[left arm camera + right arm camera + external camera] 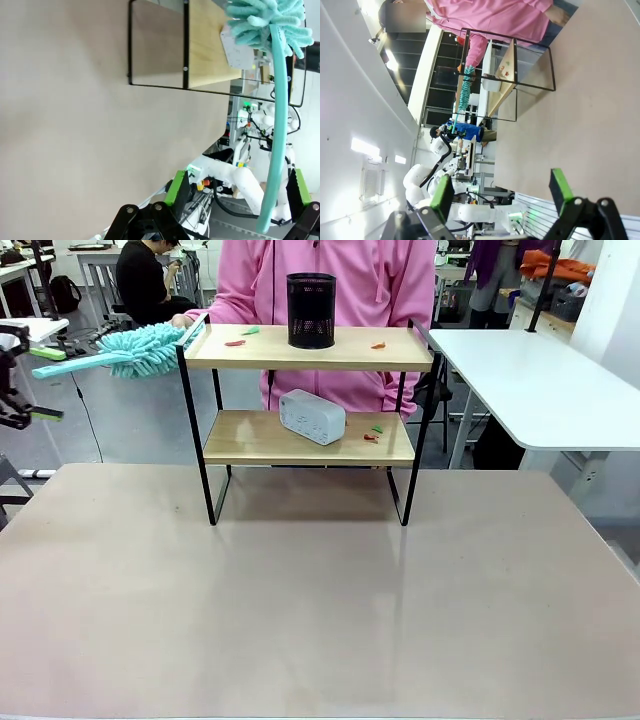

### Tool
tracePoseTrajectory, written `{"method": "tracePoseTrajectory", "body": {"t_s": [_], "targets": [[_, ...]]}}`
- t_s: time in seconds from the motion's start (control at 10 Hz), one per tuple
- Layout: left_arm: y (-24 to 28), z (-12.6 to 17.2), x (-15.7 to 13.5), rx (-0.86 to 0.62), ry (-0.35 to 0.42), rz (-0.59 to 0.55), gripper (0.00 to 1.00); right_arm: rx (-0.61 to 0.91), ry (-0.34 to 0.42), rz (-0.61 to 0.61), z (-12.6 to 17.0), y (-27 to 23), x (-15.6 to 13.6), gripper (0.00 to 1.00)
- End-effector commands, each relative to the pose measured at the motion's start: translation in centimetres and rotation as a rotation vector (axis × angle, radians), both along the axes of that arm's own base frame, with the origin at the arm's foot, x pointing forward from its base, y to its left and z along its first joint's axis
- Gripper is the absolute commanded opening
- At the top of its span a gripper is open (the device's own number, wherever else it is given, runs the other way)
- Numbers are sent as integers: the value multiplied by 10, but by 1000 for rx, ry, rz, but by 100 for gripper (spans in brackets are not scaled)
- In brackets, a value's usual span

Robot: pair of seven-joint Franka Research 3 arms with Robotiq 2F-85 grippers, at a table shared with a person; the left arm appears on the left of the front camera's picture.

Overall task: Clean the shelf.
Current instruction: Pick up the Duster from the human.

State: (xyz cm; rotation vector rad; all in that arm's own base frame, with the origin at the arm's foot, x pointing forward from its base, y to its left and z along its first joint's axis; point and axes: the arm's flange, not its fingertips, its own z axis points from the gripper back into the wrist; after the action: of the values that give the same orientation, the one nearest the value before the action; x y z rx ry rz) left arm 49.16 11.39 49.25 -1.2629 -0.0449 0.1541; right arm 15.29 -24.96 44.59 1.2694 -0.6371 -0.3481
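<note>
The shelf (305,435) stands at the far middle of the tan table, and it also shows in both wrist views (205,50) (507,70). Small red and green scraps (242,336) lie on its top board, with more scraps (372,433) on the lower board. A person's hand (181,320) holds a teal fluffy duster (145,348) at the shelf's top left corner. The duster's handle (277,130) reaches between the fingers of my left gripper (239,186), which stands open at the front view's left edge (28,382). My right gripper (501,189) is open and holds nothing.
A black mesh cup (311,310) stands on the top board and a white box (312,417) on the lower one. A person in a pink top (330,280) stands behind the shelf. A white table (540,380) is at the right.
</note>
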Motion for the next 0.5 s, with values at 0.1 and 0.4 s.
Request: {"method": "tracePoseTrajectory", "body": {"t_s": [0.1, 0.4], "targets": [[-14, 10, 16, -153, 31, -3, 100, -5, -34, -1, 3, -2, 2, 100], [-22, 3, 30, -261, 95, -65, 100, -5, -34, -1, 3, -2, 2, 100]]}}
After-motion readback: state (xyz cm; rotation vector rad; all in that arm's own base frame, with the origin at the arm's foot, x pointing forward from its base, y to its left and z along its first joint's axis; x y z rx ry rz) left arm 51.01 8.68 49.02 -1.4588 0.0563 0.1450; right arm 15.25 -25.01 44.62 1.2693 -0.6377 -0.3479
